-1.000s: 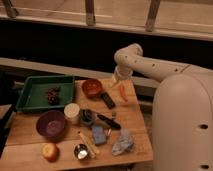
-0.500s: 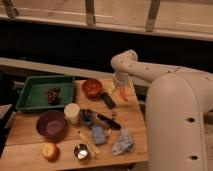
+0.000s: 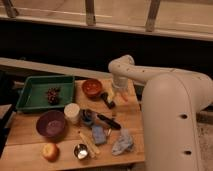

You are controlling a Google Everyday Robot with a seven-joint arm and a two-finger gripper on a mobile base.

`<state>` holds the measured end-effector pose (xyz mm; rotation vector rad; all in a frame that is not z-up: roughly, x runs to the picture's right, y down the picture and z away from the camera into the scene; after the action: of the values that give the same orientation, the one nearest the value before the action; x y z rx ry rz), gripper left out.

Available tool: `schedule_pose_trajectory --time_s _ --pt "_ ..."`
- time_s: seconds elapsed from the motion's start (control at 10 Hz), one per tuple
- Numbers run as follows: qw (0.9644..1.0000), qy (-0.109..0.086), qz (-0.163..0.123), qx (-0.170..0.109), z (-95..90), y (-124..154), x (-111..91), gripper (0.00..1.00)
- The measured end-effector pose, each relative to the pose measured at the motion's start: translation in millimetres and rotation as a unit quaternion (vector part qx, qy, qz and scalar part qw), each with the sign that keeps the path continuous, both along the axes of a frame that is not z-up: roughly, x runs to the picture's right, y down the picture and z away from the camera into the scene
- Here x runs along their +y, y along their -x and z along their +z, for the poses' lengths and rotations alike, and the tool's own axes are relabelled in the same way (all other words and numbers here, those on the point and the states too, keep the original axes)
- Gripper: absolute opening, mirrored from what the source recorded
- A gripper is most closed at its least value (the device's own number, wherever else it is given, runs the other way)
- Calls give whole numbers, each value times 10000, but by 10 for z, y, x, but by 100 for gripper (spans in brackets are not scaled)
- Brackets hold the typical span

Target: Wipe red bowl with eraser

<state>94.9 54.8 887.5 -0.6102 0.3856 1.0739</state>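
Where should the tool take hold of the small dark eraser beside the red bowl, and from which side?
Probably across its short width, near the middle, from above. The small dark oblong eraser lies flat on the wooden table, beside the small round orange-red bowl, so its long sides seem free. The tool hangs close by, on its other side.

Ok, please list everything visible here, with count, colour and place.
red bowl: 1, orange-red, far centre of table
eraser: 1, near-black, right beside red bowl
tray: 1, green, far left
purple bowl: 1, dark purple, left
cup: 1, white, right of purple bowl
black-handled tool: 1, black, centre
sponge: 1, blue, near centre
cloth: 1, grey-blue, near right
fruit: 1, orange-yellow, near left corner
metal cup: 1, silver, beside fruit
table: 1, light wood, under everything
gripper: 1, white, low, just right of eraser
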Motion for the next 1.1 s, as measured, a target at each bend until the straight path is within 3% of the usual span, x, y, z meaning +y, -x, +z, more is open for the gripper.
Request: schedule_pose_trajectory --time_s 0.2,0.6,1.1 --pt "9997 145 -121 -132 9 114 107 80" --pt "9988 267 -163 -372 124 382 132 80" --pt "9957 235 512 -741 261 423 96 80"
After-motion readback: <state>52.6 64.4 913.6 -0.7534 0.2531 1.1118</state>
